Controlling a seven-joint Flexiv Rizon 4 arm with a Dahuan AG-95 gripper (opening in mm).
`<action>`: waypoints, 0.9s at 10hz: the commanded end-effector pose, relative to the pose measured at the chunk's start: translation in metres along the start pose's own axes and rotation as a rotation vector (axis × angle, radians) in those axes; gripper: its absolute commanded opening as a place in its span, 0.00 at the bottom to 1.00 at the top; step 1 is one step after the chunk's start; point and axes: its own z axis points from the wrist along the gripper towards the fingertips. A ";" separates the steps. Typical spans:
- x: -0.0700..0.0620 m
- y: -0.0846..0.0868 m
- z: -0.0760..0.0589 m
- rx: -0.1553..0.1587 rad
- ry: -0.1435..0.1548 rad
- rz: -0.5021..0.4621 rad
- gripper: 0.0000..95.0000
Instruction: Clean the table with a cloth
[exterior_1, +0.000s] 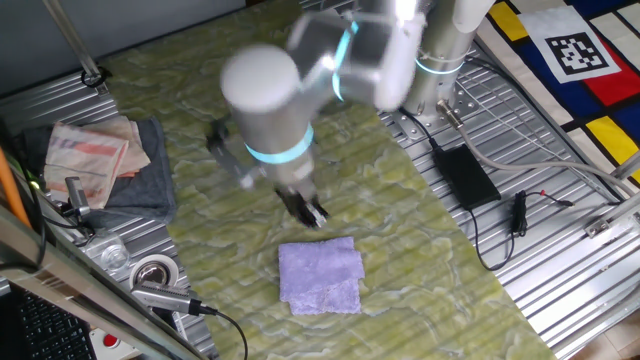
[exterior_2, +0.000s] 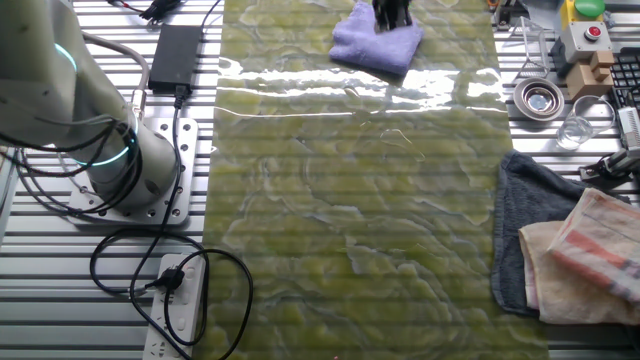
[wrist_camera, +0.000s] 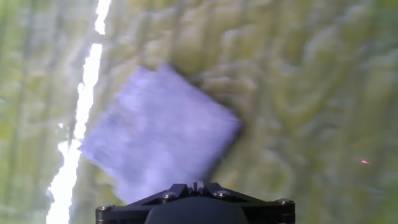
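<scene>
A folded lavender cloth lies on the yellow-green marbled table, near one end of it. The cloth also shows in the other fixed view on the table, and in the hand view, where the table is blurred. My gripper hangs a little above the table just past the cloth's edge and does not hold it. It shows at the top edge of the other fixed view. In the hand view my gripper has its jaws together with nothing between them. The arm is blurred.
A grey towel with striped cloths on it lies at the table's side. A small metal bowl and a glass stand on the ribbed metal. A black power adapter, cables and a power strip lie by the robot base.
</scene>
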 end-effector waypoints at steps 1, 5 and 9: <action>0.002 -0.002 -0.002 -0.045 -0.024 0.022 0.00; 0.002 -0.002 -0.002 -0.007 -0.017 -0.075 0.00; 0.000 0.003 0.000 0.015 -0.010 0.014 0.00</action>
